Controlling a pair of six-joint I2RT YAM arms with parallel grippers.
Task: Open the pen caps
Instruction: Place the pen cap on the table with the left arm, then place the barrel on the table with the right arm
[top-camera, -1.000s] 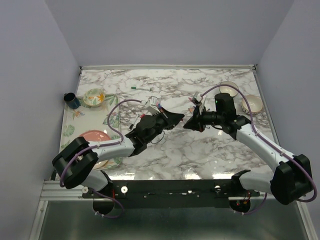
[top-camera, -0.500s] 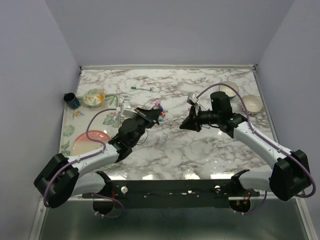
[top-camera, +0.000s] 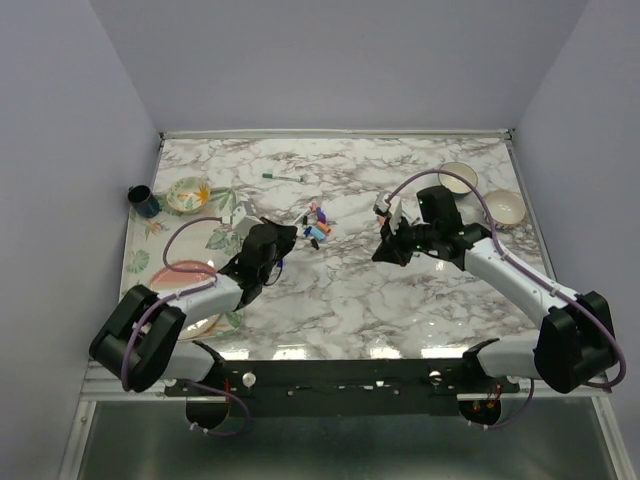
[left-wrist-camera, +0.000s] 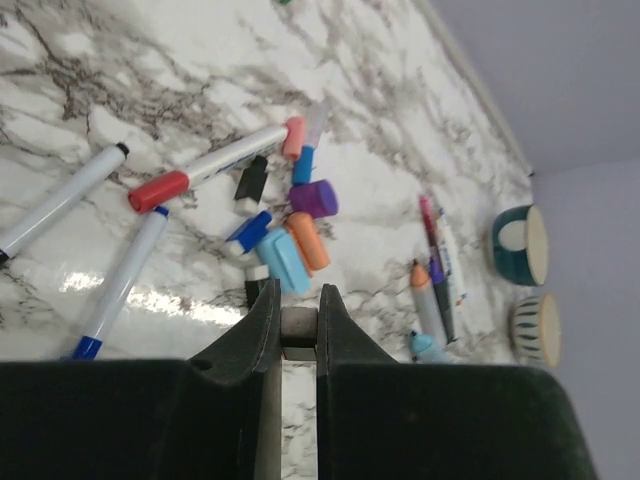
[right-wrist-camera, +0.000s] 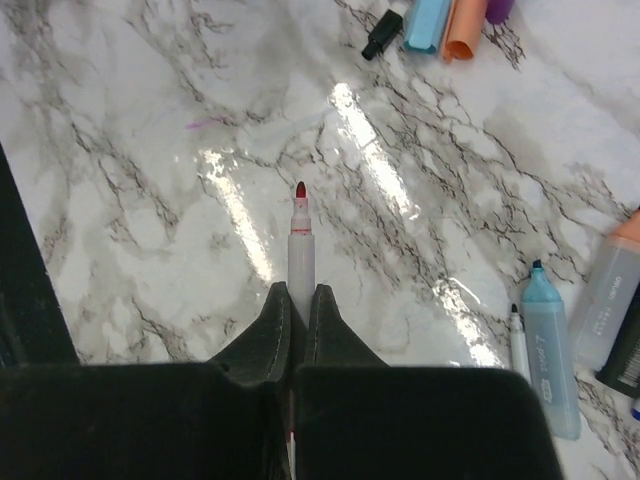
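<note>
Overhead, marble table, lilac walls; right claw clamps red-tipped pen, left claw unclear.

Loose pen caps, purple, orange, light blue, black and blue, lie clustered on their sides just beyond the left fingertips.

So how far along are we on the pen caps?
Done: several loose caps are piled mid-table. In hand: the right gripper is shut on a red-tipped pen, already uncapped. Remaining: one red cap looks on its pen beside the pile; the far green pen is too small to judge.
</note>
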